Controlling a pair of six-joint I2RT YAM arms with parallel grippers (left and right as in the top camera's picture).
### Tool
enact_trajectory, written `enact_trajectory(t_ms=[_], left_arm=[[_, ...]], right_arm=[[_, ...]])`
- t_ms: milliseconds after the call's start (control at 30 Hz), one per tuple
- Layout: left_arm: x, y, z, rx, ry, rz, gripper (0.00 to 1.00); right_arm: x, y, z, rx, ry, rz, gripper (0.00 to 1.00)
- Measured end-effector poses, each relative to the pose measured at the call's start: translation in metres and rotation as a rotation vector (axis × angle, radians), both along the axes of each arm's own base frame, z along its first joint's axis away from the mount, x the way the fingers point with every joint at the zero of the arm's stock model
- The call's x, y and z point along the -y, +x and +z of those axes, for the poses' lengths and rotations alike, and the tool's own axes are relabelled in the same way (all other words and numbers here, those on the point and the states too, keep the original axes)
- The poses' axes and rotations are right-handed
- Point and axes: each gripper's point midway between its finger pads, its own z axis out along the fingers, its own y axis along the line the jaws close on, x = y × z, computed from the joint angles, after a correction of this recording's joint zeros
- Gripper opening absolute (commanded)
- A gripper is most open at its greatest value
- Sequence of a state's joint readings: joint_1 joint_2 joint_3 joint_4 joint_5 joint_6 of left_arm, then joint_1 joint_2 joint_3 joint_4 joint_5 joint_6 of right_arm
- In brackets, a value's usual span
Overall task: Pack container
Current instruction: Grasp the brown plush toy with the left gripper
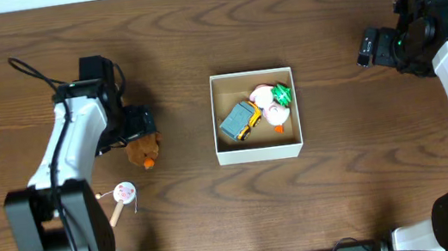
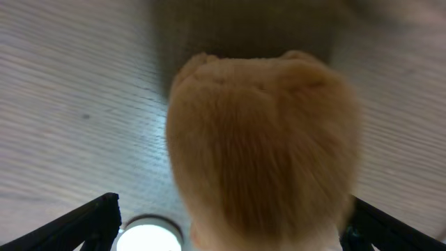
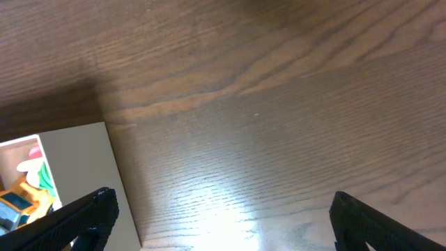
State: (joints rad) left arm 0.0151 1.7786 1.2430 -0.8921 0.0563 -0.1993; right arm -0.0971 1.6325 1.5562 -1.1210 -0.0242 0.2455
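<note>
L gripper (image 2: 231, 202) points down at the dark brown wood-grain bench (image 1: 176, 28), fingers (image 2: 90, 223) spread wide w/ a fuzzy tan-brown plush toy (image 2: 265, 153) between them. The plush toy fills most of the gap. It reaches the finger on the right of the wrist view, and bare bench shows between it and the other finger. Can't tell if either finger presses on it. In overhead view it lies on the bench right at the gripper's tip, w/ a small orange bit on it.

Nearer the robot's base than the L gripper, close to the plush but apart from it, lies a small round pink-and-white disc (image 1: 123, 191) on a pale wooden stick.

The square, shallow, white-walled container (image 1: 261, 153) w/ tan cardboard inside sits mid-bench, between the two grippers and well apart from both. Inside:
- a grey-blue and yellow toy truck (image 1: 239, 122)
- two white-and-pink round toys (image 1: 277, 115) touching the truck
- a green piece (image 1: 282, 93) at the corner nearest the R gripper

R gripper (image 3: 221, 195) hovers over bare bench, fingers wide, nothing between them. In its wrist view the container's white wall is just beside the left-hand finger, w/ a peek of the toys' colours behind it.
</note>
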Motion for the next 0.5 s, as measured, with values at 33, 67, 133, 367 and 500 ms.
enact_trajectory(t_ms=[33,67,133,367,500], left_arm=[[0.001,-0.001,-0.007,-0.020,-0.005,0.005,0.98],[0.002,-0.002,-0.013,-0.040,-0.011,0.008,0.98],[0.004,-0.004,-0.020,-0.063,-0.021,0.009,0.93],[0.005,-0.005,-0.023,-0.072,-0.025,0.013,0.12],[0.005,-0.002,-0.009,-0.030,-0.022,0.011,0.05]], right_arm=[[0.000,0.000,0.000,0.000,0.001,0.001,0.99],[0.000,0.000,0.000,0.000,0.002,0.001,0.99],[-0.001,0.000,0.000,0.000,0.003,0.001,0.99],[-0.001,0.000,0.000,0.000,0.003,0.001,0.99],[-0.001,0.000,0.000,0.000,0.003,0.001,0.99]])
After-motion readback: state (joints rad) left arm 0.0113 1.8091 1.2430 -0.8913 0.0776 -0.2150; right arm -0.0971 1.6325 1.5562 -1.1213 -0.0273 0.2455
